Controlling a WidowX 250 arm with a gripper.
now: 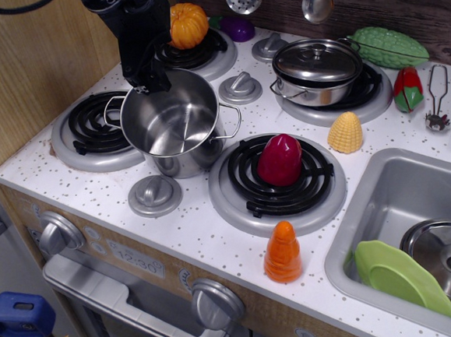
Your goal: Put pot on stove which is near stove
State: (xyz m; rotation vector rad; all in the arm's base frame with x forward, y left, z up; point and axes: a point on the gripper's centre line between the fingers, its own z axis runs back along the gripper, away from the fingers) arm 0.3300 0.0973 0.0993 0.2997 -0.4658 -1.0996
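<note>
Pot (172,124) between burners over counter (207,236), just right of stove (94,132), lifted or resting can't be told; gripper (147,79) at back-left rim, jaws open at rim; likely best: grip rim, lift clear if resting, shift left, centre over coil, lower level, avoid tipping.

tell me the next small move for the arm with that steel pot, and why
Probably grip the pot, carry it a little left and set it down over the stove. The gripper is open at the pot's far rim, and the pot sits between burners, overlapping the stove's right edge rather than centred on its coil. Whether it is lifted or resting cannot be told.
</note>
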